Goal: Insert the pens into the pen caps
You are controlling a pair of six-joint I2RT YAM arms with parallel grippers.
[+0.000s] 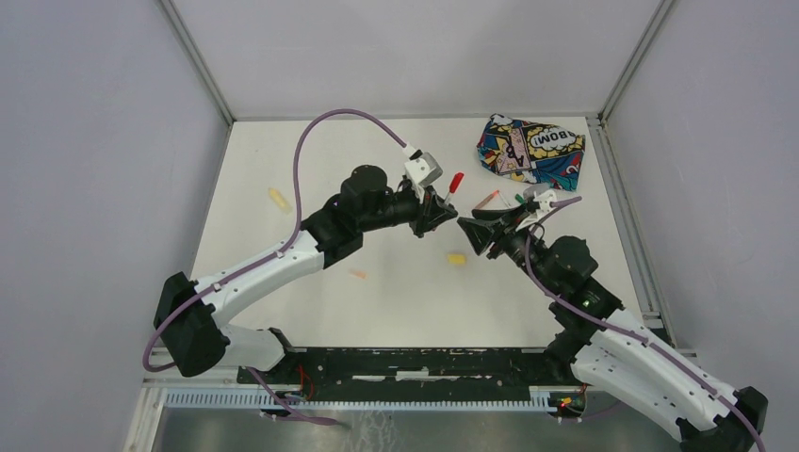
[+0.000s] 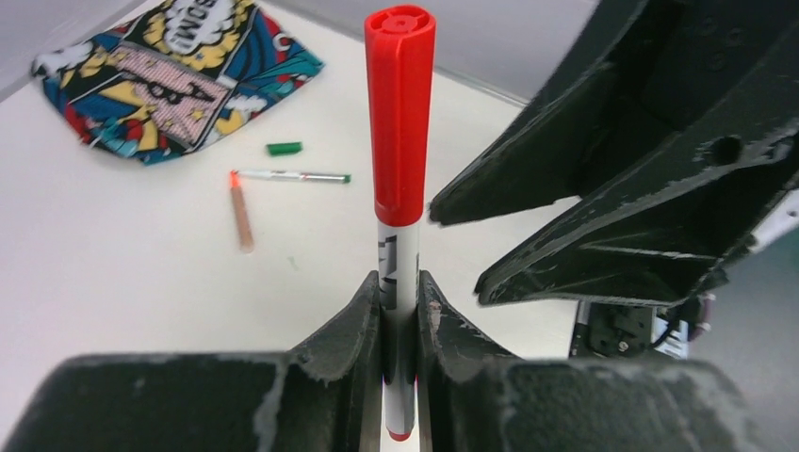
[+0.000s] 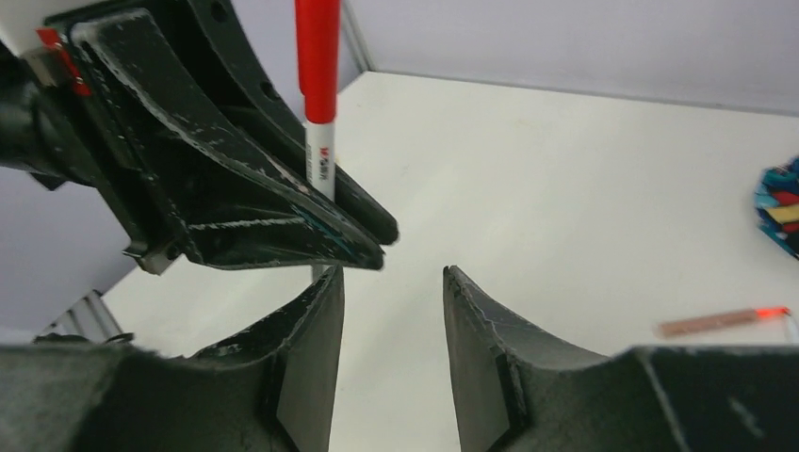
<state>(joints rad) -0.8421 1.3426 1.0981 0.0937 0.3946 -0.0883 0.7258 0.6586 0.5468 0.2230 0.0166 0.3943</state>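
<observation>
My left gripper [image 2: 400,282] is shut on the whitish barrel of the red pen [image 2: 399,259], which stands upright with the red cap [image 2: 400,113] seated on its top end. From above, this gripper [image 1: 441,213] is at mid-table with the cap [image 1: 456,181] pointing toward the back. My right gripper [image 3: 391,278] is open and empty, and its tips [image 1: 467,232] sit just right of the left fingers. The green pen [image 2: 292,175], the green cap [image 2: 284,148] and the orange pen [image 2: 241,209] lie near the pouch. A yellow pen [image 1: 278,199] lies at far left.
The comic-print pouch [image 1: 530,149] lies at the back right. A short yellow piece [image 1: 457,259] lies just in front of the grippers, and a small orange piece [image 1: 357,274] lies to the left of it. Metal rails edge the table.
</observation>
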